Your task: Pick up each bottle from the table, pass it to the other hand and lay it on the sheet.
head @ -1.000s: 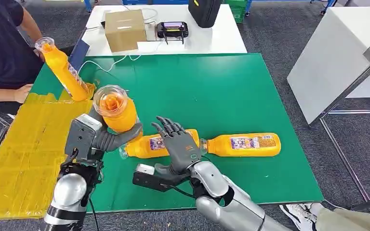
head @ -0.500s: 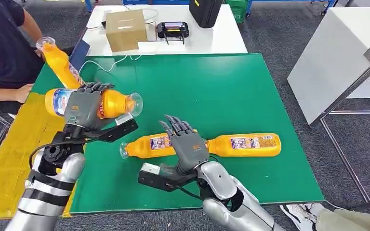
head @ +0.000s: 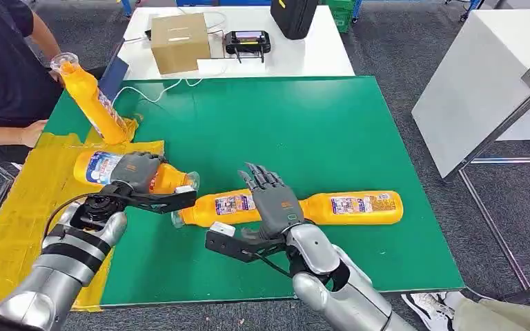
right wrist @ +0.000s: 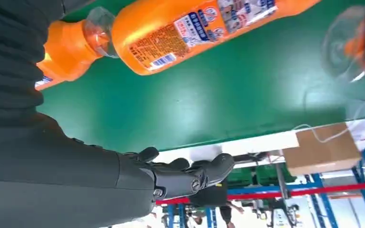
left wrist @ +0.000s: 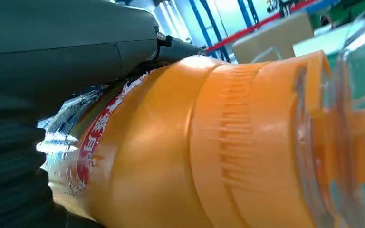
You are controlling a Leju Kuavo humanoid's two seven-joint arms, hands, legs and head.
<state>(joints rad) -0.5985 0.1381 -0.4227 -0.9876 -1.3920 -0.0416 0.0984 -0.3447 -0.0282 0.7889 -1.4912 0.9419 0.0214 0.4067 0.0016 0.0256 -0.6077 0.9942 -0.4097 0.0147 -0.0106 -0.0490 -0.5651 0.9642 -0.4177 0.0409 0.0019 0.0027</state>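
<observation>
Head view | left robot hand point(head: 135, 170) grips bottle point(head: 98, 167) over yellow sheet point(head: 34, 207) | right robot hand point(head: 276, 201) spread, empty

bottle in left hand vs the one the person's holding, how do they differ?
The left hand grips its bottle lying almost flat, low over the yellow sheet; the person's bottle stands tilted, base on the sheet, cap end up. The gripped bottle shows a blue and white label; the person's shows mostly plain orange. Both are orange with clear caps.

Grey carpet floor point(head: 400, 48) lay around a white table point(head: 303, 58) — another white table point(head: 483, 83) stood right.
</observation>
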